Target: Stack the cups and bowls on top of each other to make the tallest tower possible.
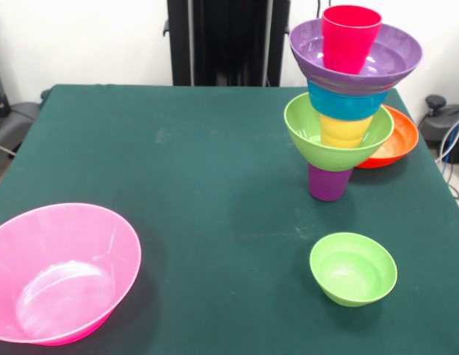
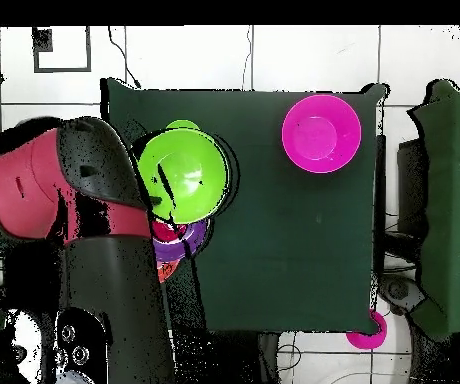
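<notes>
The tower stands upright at the far right of the dark green worktop in the front view. It has 6 pieces in sight: a purple cup at the base, touching the cloth; a lime green bowl seated on it; a yellow-orange cup inside that bowl; a blue bowl above; then a wide purple bowl with a red cup standing in it — the topmost piece.

Just behind the tower, to its right, an orange-red bowl rests on the worktop, partly hidden by the green bowl. A second lime green bowl sits alone nearer the camera, apart from the tower's base. The large hot pink bowl lies at the near left corner, upright on its base and well apart from everything else.

From overhead, the red and black arm covers the left of the picture beside the stack. The end effector is not visible in the front view, but overhead it is closed on another lime green bowl.
</notes>
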Robot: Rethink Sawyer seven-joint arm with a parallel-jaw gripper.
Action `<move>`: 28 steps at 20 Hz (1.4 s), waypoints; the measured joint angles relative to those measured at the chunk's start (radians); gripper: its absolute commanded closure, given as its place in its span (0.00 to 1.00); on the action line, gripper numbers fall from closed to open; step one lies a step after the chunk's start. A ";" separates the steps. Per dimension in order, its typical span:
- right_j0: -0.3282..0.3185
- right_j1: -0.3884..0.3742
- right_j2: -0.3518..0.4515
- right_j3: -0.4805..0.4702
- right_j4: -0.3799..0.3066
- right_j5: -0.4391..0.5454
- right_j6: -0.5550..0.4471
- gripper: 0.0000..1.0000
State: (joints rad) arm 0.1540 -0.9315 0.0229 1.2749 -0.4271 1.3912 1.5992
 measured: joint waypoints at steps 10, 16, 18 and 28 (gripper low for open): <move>0.043 0.031 -0.012 -0.022 0.053 0.040 0.029 1.00; 0.069 0.058 -0.016 -0.045 0.071 0.042 0.076 1.00; 0.074 0.071 -0.017 -0.057 0.076 0.043 0.098 1.00; 0.075 0.097 -0.027 -0.079 0.095 0.043 0.130 1.00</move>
State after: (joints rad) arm 0.2287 -0.8348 -0.0038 1.1962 -0.3326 1.4342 1.7291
